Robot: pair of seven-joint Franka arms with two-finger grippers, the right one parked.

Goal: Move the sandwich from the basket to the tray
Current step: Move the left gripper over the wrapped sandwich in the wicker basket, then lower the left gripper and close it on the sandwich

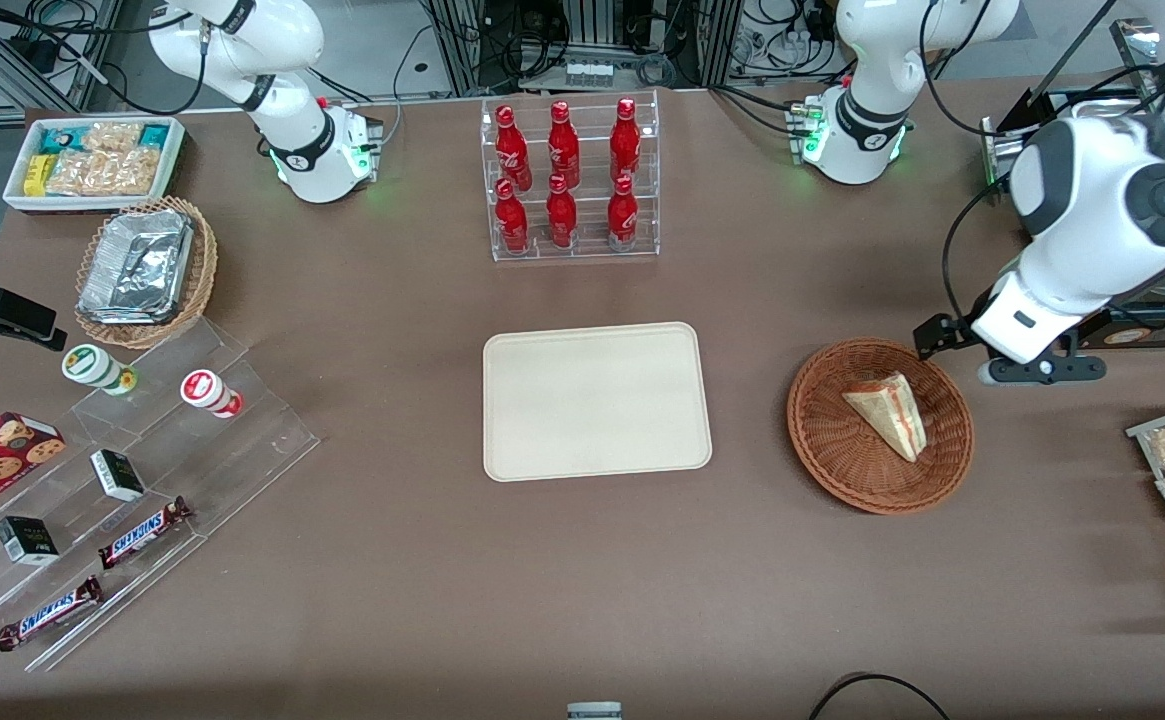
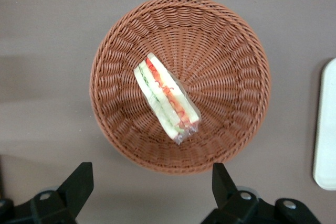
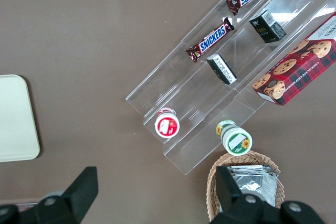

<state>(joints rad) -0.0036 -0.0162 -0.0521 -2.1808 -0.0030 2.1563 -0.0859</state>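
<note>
We find the sandwich (image 2: 167,97) lying in the basket (image 2: 231,51), a plastic-wrapped wedge of soft pale bread, its red and green filling edge turned up. Its long axis runs slantwise to the line between the gripper's (image 2: 152,182) two fingers, so we judge a wrist turn is needed before descent. The gripper hangs spread wide and empty above the table, just off the basket's rim, the sandwich lying away from it toward the basket's middle. The basket is stiff reddish wicker, round and shallow. The tray (image 1: 597,400), smooth, cream and low-rimmed, sits bare in the middle of the table.
</note>
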